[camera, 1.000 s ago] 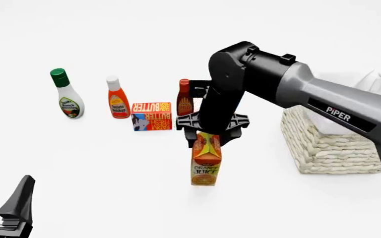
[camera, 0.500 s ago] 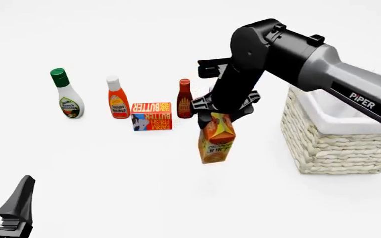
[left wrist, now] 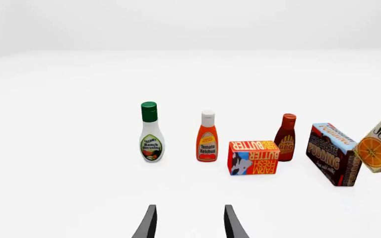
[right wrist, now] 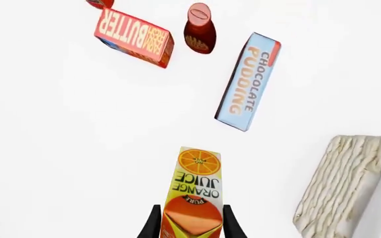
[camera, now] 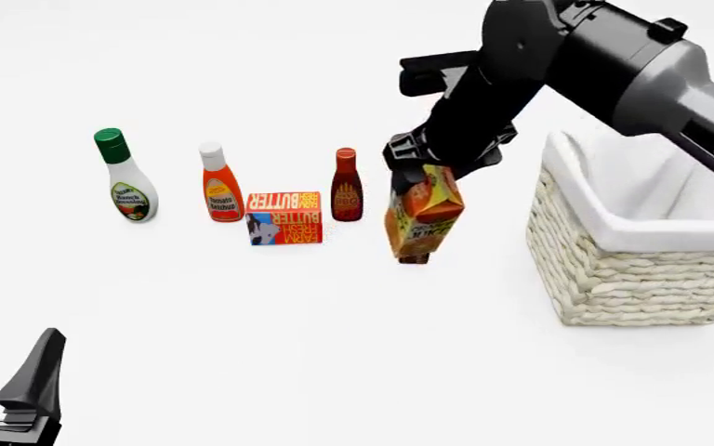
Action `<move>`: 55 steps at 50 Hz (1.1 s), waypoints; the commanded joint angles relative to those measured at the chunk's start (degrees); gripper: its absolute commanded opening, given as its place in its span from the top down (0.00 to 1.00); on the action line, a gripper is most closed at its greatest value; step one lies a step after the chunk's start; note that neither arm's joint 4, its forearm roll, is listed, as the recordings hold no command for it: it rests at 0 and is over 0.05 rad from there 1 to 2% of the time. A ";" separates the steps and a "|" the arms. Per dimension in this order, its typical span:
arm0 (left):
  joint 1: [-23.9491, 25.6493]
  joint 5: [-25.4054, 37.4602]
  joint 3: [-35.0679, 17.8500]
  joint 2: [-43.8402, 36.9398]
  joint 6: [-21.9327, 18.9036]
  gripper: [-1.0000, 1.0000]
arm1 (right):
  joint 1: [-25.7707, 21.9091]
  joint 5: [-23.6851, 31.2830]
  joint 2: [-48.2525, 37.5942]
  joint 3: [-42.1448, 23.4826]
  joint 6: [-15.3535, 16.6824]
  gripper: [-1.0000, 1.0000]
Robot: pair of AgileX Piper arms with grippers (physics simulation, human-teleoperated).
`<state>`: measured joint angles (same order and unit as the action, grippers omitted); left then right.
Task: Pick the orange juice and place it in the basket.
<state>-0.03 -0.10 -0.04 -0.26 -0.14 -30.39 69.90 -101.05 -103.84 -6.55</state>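
Lifted higher, orange juice [camera: 423,213] apparently hangs above white table [camera: 332,325].

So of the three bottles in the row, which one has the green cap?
The ranch dressing bottle, white-bodied, at the left end of the row in the front view. The ketchup bottle has a white cap, the BBQ sauce bottle a red one.

The juice carton [camera: 423,214] hangs left of the basket [camera: 630,269], right of the butter box [camera: 284,218] and bottles [camera: 222,183].
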 commanded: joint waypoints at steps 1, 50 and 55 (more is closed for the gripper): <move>-0.01 0.01 -0.01 0.02 0.03 0.00 | 0.52 0.00 1.21 -2.18 0.46 1.00; -0.01 0.01 -0.01 0.02 0.04 0.00 | 9.50 0.00 5.93 -13.39 10.37 1.00; -0.01 0.01 -0.01 0.02 0.04 0.00 | 12.25 0.00 6.62 -13.88 12.42 1.00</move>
<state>-0.03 -0.10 -0.04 -0.26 -0.14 -20.54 69.90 -95.69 -116.00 5.13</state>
